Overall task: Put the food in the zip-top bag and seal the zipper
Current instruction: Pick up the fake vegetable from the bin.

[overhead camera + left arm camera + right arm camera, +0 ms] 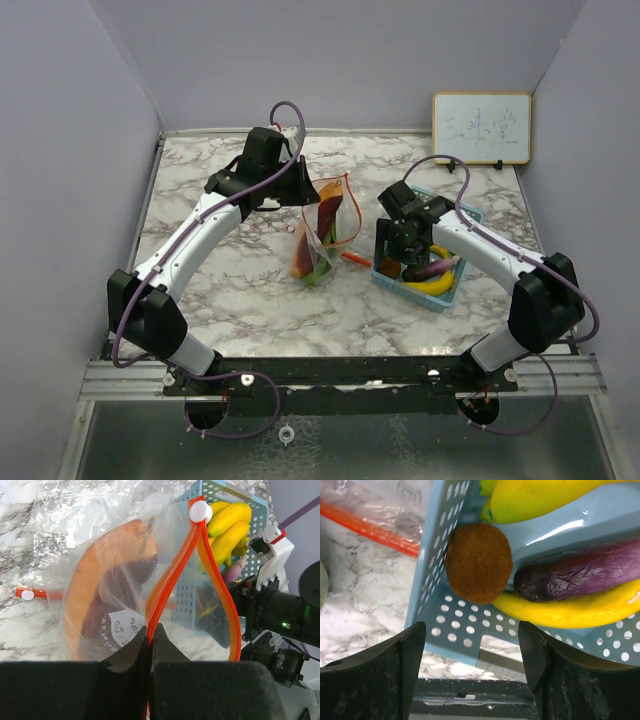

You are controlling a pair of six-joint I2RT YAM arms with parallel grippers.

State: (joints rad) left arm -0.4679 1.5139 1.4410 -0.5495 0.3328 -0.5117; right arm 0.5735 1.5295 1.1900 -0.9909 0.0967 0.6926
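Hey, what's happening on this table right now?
The left gripper pinches the zip-top bag by its orange zipper, holding it up with some food inside. The right gripper hangs open over the blue basket, lined up on the brown piece; bananas and an eggplant lie there too. The bag is not sealed.

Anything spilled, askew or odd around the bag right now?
Yes: a second, empty zip-top bag with an orange zipper and a white slider lies on the table beside the zip-top bag that the left hand pinches; that bag's own slider is on its rim.
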